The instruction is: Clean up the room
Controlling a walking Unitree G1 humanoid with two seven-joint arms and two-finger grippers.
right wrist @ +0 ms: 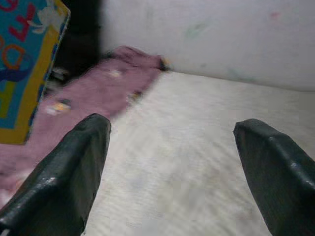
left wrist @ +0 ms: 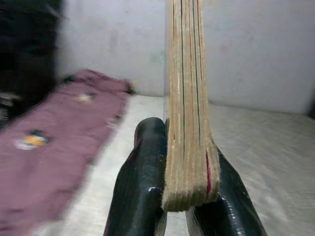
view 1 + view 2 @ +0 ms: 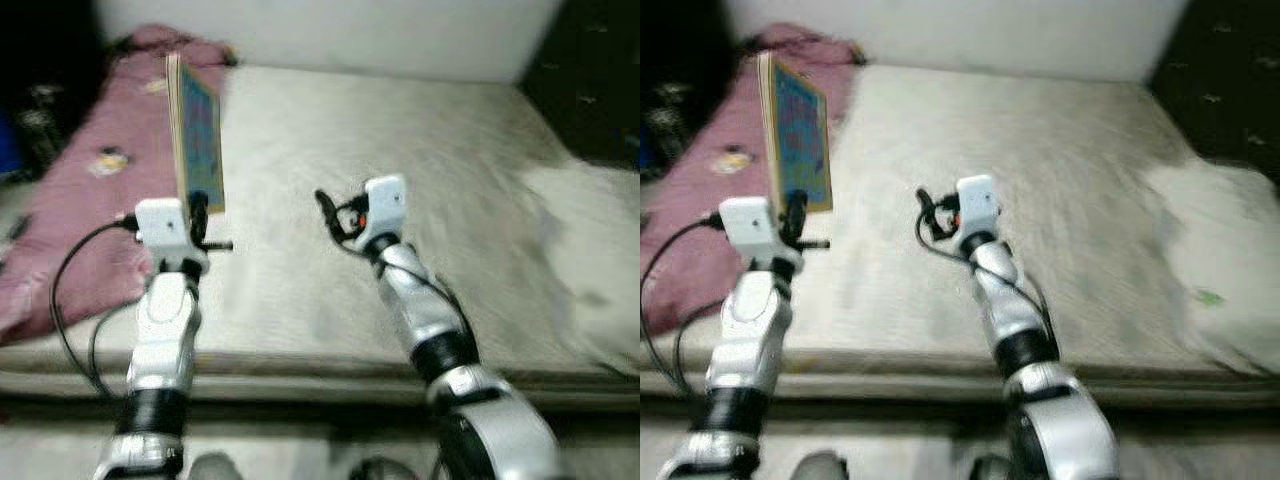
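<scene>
My left gripper point(image 3: 199, 212) is shut on the lower edge of a thick children's board book point(image 3: 196, 132) with a blue and yellow cover, held upright above the left part of the bed. In the left wrist view the book's tan page edges point(image 2: 187, 113) stand clamped between my two black fingers point(image 2: 142, 182). My right gripper point(image 3: 330, 215) hovers over the middle of the bed, open, with nothing between its fingertips point(image 1: 74, 172). The book's cover point(image 1: 24, 64) also shows at the edge of the right wrist view.
A pale mattress point(image 3: 400, 180) spreads ahead of me, its front edge near my body. A pink blanket point(image 3: 80, 190) lies along its left side. A white pillow point(image 3: 590, 250) lies at the right. A white wall point(image 3: 350, 30) stands behind; dark furniture flanks both sides.
</scene>
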